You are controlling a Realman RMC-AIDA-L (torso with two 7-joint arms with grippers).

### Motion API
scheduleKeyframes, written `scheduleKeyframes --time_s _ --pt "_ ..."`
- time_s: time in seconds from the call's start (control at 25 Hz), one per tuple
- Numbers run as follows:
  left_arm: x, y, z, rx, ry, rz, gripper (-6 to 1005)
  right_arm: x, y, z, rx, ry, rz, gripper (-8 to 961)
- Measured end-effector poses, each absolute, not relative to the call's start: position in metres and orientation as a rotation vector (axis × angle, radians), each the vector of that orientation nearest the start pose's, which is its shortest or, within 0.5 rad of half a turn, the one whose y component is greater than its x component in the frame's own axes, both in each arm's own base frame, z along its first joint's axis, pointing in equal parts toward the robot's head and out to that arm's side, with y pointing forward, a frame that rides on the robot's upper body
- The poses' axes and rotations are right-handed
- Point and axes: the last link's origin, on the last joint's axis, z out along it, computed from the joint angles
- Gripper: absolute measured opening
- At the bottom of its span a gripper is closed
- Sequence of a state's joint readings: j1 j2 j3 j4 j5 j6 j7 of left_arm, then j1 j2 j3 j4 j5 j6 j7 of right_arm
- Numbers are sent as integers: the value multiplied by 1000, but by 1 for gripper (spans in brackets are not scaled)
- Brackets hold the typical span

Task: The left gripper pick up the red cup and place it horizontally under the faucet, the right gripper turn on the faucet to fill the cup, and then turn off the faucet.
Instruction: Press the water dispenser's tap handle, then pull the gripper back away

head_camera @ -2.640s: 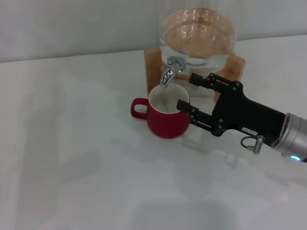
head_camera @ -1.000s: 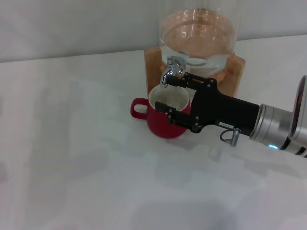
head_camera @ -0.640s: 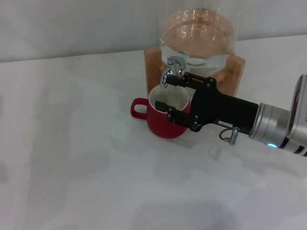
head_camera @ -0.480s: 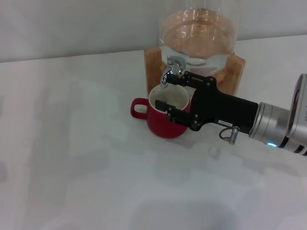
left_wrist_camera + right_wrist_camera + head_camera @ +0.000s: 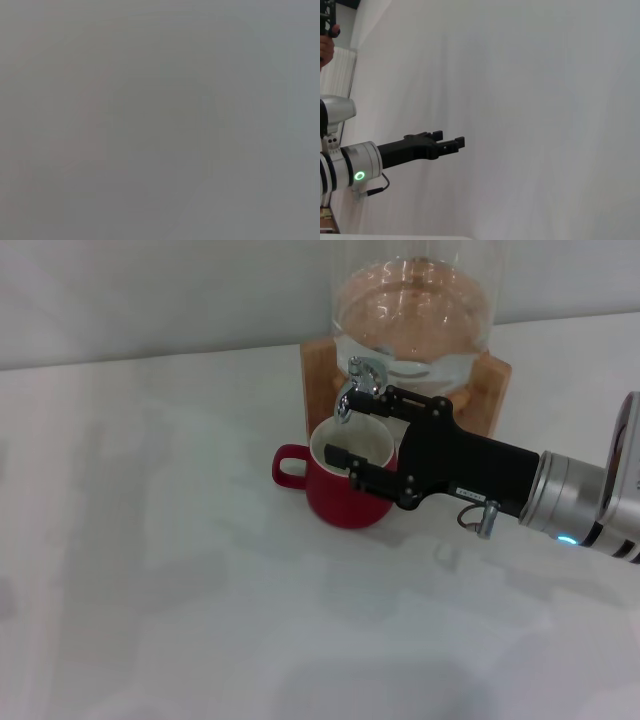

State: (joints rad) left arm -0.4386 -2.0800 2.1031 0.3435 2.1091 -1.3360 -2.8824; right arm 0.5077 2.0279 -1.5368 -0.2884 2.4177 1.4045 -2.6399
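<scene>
Start on the left of the head view. You see the white table (image 5: 150,570) there, and no arm on that side. Your left gripper (image 5: 451,142) shows up only in the right wrist view. It is held up in the air in front of a plain wall, far from the work, and its fingers are spread wide with nothing between them.

Now look toward the middle. The red cup (image 5: 340,483) stands upright on the table with its handle pointing to the left. The faucet (image 5: 355,386) hangs right above the cup's mouth. It sticks out of the glass jar (image 5: 412,315), and the jar sits on a wooden stand (image 5: 318,380).

Now the right side. Your right gripper (image 5: 348,426) reaches in from there. Its fingers are spread apart and hold nothing. One finger is up beside the faucet, just about touching it. The other finger is low, over the cup's mouth. You can't tell if it touches the cup.
</scene>
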Motion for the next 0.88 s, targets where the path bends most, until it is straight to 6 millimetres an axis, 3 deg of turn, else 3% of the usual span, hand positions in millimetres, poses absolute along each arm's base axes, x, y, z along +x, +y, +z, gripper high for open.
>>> scheduleKeyframes --time_s 0.88 --pt "-298 347 39 -1196 -281 -664 862 245 324 -34 -2292 47 987 637"
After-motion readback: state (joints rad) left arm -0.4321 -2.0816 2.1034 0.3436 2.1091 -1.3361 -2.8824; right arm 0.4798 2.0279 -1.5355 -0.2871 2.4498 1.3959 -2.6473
